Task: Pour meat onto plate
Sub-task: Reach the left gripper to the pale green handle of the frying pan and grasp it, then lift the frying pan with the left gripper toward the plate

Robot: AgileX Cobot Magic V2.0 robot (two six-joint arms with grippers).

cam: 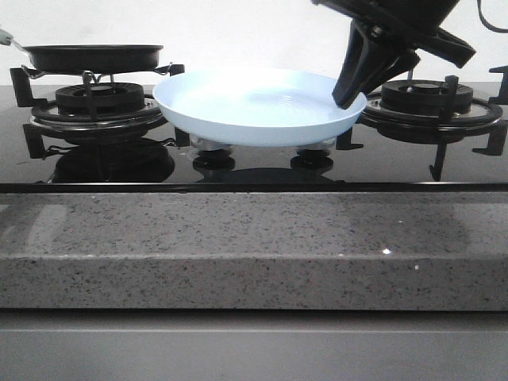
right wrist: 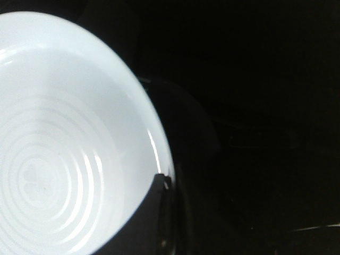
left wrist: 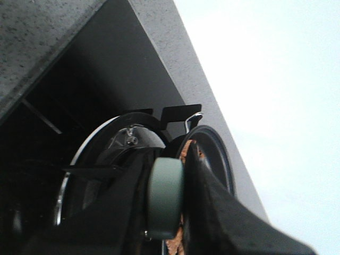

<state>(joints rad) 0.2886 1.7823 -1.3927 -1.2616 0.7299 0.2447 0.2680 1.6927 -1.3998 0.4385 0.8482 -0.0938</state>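
Left hand (left wrist: 170, 212): clenched on the pale green handle (left wrist: 166, 199) of the black frying pan (cam: 94, 55). The pan sits level over the left burner (cam: 99, 99). Its long axis, handle to far rim, runs straight out ahead of this hand.

The meat (left wrist: 187, 154): only a few light-brown fragments show beside the handle in the left wrist view; the bulk, judged to lie inside the pan, is hidden by the pan wall in the front view.

Right hand (cam: 349, 95): set at the rim of the plate (cam: 262, 107), one finger (right wrist: 151, 212) inside the rim. It is grasping the rim, not merely resting against it.

The plate is bare and stands between the two burners, on the right hand's own left side.

Governing relation: the plate lies to the right of the left hand and pan, just beside the pan's burner. The left hand is the nearer to the meat. Judgement: the pour is not yet begun; the pan must travel rightward until its rim overhangs the plate, then tilt.
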